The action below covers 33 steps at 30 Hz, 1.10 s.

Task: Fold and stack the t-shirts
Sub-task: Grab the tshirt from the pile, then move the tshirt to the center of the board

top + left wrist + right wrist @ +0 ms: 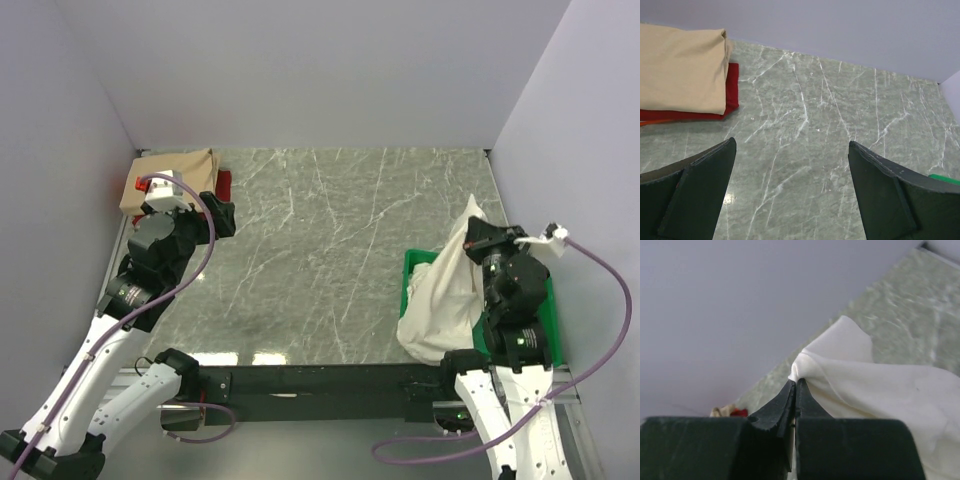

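A cream t-shirt [444, 290] hangs in a bunch over the green tray [415, 262] at the right, pulled up to a peak. My right gripper [478, 228] is shut on that peak; in the right wrist view its tips [796, 382] pinch a fold of the cream t-shirt [875, 385]. At the far left corner a folded tan t-shirt [178, 168] lies on a folded red t-shirt [225, 183]; in the left wrist view the tan t-shirt [680, 70] covers most of the red t-shirt [731, 90]. My left gripper [218, 215] hovers open just right of that stack, its gap [792, 150] holding nothing.
The marble tabletop [330, 250] is walled by pale panels at the back and both sides. The green tray's corner [945, 178] shows at the right edge of the left wrist view. A black bar [320, 380] runs along the near edge between the arm bases.
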### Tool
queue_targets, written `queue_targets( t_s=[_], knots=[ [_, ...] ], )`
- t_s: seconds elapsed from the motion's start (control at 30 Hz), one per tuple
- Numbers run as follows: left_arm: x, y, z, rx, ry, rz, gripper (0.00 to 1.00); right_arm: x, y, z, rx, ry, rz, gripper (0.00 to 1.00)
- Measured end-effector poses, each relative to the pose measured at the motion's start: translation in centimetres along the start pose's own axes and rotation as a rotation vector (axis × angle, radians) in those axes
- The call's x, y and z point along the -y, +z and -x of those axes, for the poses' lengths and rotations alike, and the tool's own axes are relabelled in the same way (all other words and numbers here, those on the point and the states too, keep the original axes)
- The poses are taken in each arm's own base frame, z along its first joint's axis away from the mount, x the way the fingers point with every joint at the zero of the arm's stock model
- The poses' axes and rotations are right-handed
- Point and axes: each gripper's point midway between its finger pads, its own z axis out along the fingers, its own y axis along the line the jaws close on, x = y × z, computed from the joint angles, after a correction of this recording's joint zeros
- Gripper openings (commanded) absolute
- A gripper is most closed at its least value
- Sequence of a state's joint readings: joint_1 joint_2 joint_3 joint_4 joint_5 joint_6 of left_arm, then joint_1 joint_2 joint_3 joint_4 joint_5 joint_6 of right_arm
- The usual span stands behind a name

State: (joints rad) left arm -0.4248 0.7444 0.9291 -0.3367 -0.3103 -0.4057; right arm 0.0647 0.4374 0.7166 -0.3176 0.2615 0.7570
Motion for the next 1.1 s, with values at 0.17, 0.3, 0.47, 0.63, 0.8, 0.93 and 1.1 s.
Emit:
queue_targets(
  t_s=[0.17, 0.3, 0.47, 0.63, 0.8, 0.93, 1.1],
  knots=[
    [0.1, 0.0, 0.0, -0.002, 0.0, -0.003, 0.99, -5.9, 0.8, 1.5, -0.043, -0.048, 0.186, 0.0],
    [0.1, 0.0, -0.1, -0.003, 0.0, -0.006, 1.0, -11.0, 0.8, 2.5, -0.062, -0.057, 0.37, 0.0],
    [0.2, 0.0, -0.1, -0.005, 0.0, -0.01, 0.99, -17.5, -0.5, 2.8, -0.084, -0.078, 0.598, 0.0],
    [0.3, 0.0, -0.1, -0.007, 0.0, -0.017, 1.0, -25.2, -3.9, 3.4, -0.105, -0.108, 0.842, 0.0],
    [0.4, 0.0, -0.2, -0.01, 0.001, -0.023, 0.99, -29.4, -4.9, 3.9, -0.11, -0.116, 0.979, 0.0],
    [0.4, 0.0, -0.2, -0.011, 0.001, -0.023, 0.99, -32.9, -5.2, 2.6, -0.17, -0.121, 1.089, 0.0],
    [0.4, 0.0, -0.2, -0.01, 0.001, -0.023, 0.99, -36.8, -6.2, 0.1, -0.269, -0.133, 1.22, 0.0]
  ],
)
